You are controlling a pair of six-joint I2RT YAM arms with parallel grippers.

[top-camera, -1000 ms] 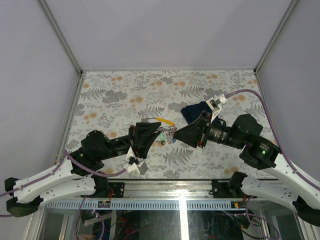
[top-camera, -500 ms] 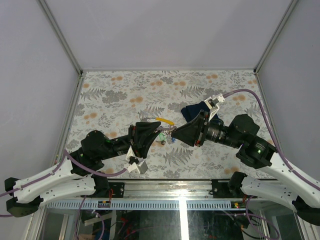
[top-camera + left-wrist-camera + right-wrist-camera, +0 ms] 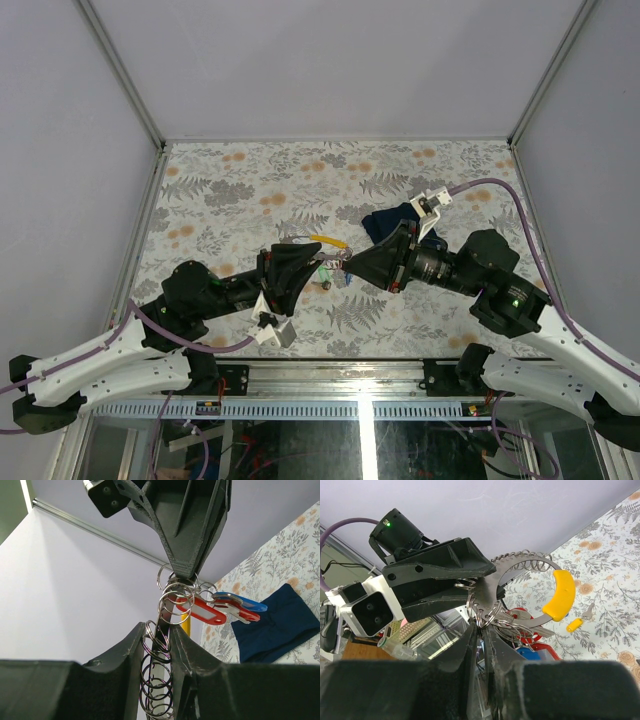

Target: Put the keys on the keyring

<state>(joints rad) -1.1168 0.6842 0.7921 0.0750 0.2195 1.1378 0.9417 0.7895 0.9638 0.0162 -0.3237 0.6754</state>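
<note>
Silvery round metal keyring with a coiled rim (image 3: pixel 517 562) hangs above mid-table, left gripper (image 3: pixel 157 630) clamped shut on its rim and right gripper (image 3: pixel 481 630) pinched shut on its small loops. Judged mid-threading. One small silver yellow-tagged key (image 3: pixel 580 619) lies on the floral tabletop (image 3: pixel 615 550); the next move calls for fine loop-to-ring alignment.

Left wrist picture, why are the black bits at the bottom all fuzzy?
Left wrist view: its black fingers sit near the lens, so they blur; the red plastic tag is sharp. Right wrist view: same fuzzy fingers, crisp yellow curved tag.
</note>
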